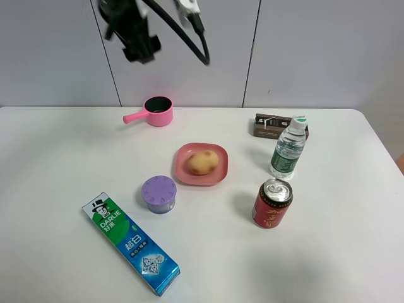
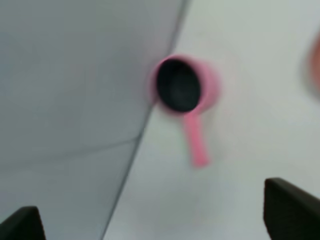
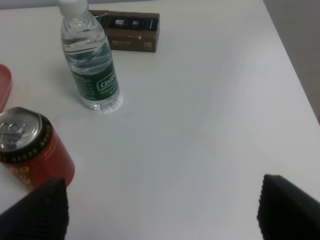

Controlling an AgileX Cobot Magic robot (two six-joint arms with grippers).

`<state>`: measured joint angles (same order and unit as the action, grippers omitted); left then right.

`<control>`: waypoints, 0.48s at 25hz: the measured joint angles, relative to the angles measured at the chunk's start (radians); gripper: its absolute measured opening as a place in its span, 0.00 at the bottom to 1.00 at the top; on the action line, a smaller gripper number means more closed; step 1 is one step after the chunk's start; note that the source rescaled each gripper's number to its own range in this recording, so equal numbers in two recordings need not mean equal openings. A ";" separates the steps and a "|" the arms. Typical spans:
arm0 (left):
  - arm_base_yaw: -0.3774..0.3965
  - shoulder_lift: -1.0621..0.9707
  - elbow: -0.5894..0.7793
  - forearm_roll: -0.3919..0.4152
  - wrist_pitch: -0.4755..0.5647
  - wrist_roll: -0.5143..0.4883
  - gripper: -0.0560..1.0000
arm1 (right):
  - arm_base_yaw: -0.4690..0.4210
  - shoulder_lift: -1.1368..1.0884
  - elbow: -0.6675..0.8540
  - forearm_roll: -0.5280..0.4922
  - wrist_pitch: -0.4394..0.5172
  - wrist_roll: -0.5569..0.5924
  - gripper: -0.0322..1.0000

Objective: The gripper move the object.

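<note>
Left claw [image 2: 156, 220] hangs in the air above the far edge of the desk [image 1: 63, 158], its two black fingers [image 2: 292, 210] spread wide with nothing between them. Its blurred wrist view looks down on the small pink pot [image 2: 182, 85], which has a dark inside and a straight handle. Right claw [image 3: 162, 212] is likewise spread wide and empty, over bare desk near the red can [image 3: 27, 145], the water bottle [image 3: 92, 65] and the dark brown box [image 3: 130, 32].

The potato [image 1: 203, 162] lies on the pink plate [image 1: 183, 170] in the middle of the desk, well apart from both claws. Just beside the plate, toward the front left, stands the purple lidded container [image 1: 159, 192]; whether the two touch cannot be told. The toothpaste box [image 1: 129, 243] lies flat farther toward the front left. The can and the bottle stand upright to the plate's right, and the brown box lies behind the bottle.
</note>
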<state>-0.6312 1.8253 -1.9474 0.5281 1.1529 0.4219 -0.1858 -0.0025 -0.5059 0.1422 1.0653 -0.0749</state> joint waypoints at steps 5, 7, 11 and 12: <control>0.156 -0.160 0.000 -0.041 0.050 0.014 0.87 | 0.000 0.000 0.000 0.000 0.000 0.000 1.00; 0.239 -0.227 0.000 -0.106 0.053 0.040 0.87 | 0.000 0.000 0.000 0.000 0.000 0.000 1.00; 0.397 -0.360 0.001 -0.251 0.055 0.089 0.87 | 0.000 0.000 0.000 0.000 0.000 0.000 1.00; 0.428 -0.390 0.001 -0.283 0.056 0.099 0.87 | 0.000 0.000 0.000 0.000 0.000 0.000 1.00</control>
<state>-0.2034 1.4355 -1.9463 0.2451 1.2085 0.5213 -0.1858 -0.0025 -0.5059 0.1422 1.0653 -0.0749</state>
